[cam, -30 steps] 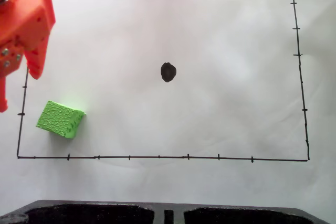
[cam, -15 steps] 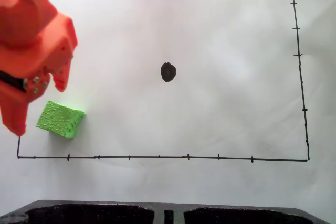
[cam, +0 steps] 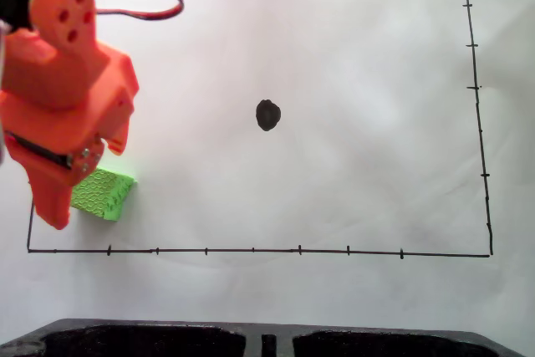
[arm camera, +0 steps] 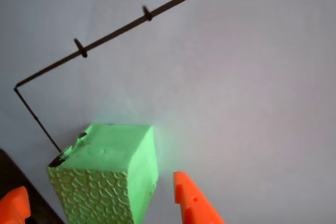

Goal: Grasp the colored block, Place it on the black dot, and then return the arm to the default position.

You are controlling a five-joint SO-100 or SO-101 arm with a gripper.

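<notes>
The jaws (arm camera: 100, 203) stand apart with one orange tip on each side of the colored block (arm camera: 113, 174), which sits between them on the white desk (arm camera: 236, 103), apparently lined up for a grasp. The black dot (cam: 267, 114) lies well apart from the jaws, uncovered, so the placing is not yet done.

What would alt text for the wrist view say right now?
A bright green textured cube sits on white paper between the two orange fingertips of the open gripper, untouched by either. Behind it, a thin black border line with tick marks runs diagonally and turns a corner at the left.
</notes>
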